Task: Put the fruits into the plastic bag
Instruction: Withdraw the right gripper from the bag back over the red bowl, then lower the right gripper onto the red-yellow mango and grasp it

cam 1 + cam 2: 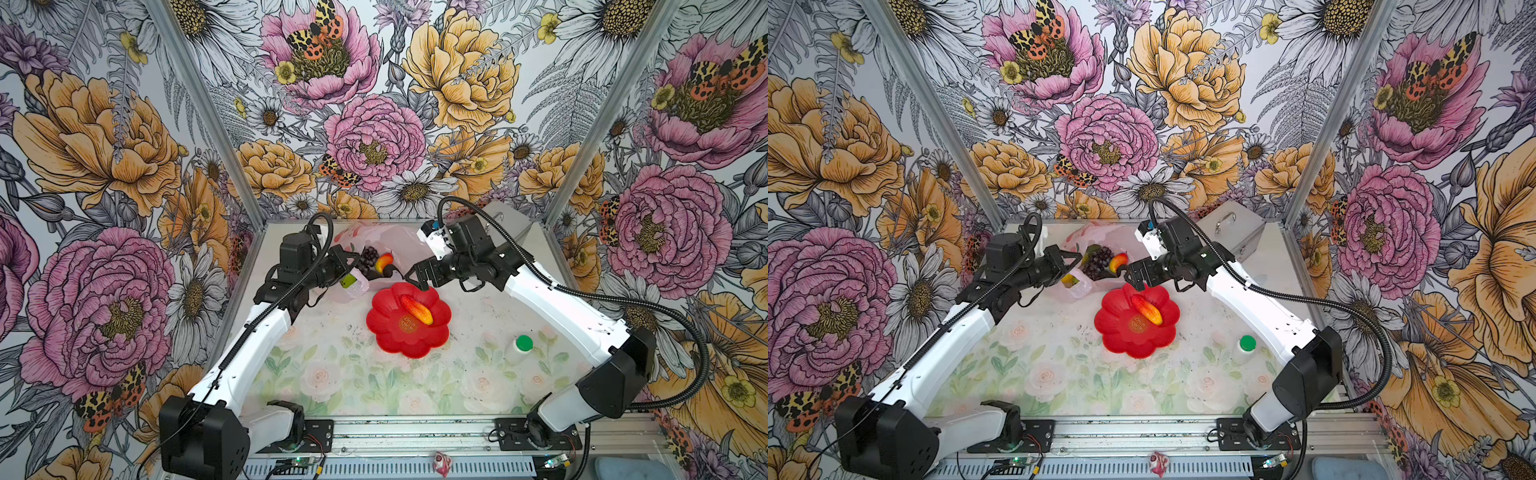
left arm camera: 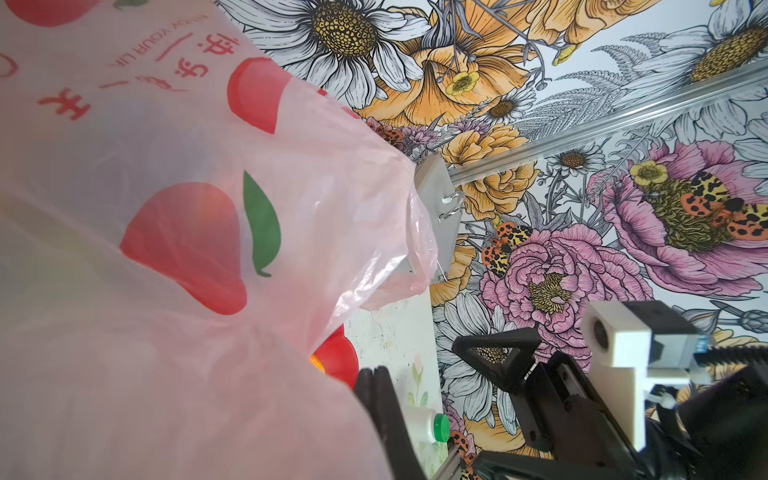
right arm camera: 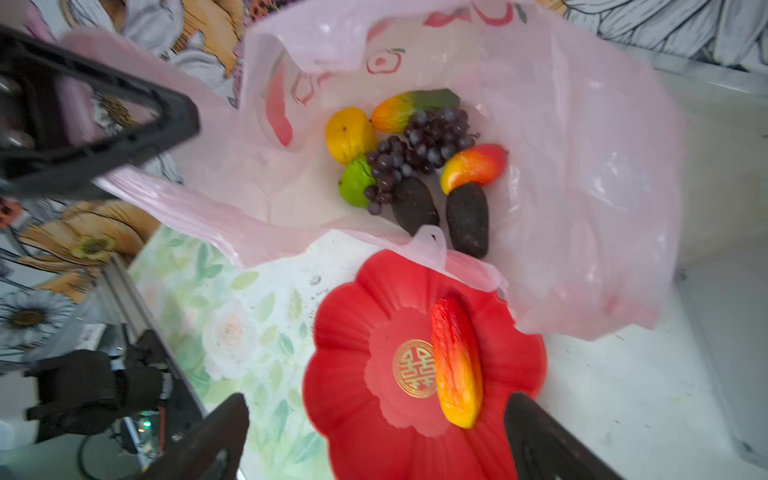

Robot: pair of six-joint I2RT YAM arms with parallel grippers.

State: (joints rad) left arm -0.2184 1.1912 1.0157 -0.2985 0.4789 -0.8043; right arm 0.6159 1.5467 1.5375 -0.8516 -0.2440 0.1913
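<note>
Left arm reaches forward from its base, with the left gripper (image 1: 351, 261) pinched closed on the rim of the plastic bag (image 3: 582, 166). Right arm extends inward toward the middle, wrist angled down. The right gripper (image 1: 417, 279) has its jaws spread wide and holds nothing.

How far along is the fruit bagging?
Mostly done: seven glossy toy fruits lie inside the pale pink plastic bag. In hand: the left pincer is shut on the bag's edge, and the open right pincer hovers over the red flower-shaped plate. Left: one red-yellow elongated fruit on it.
</note>
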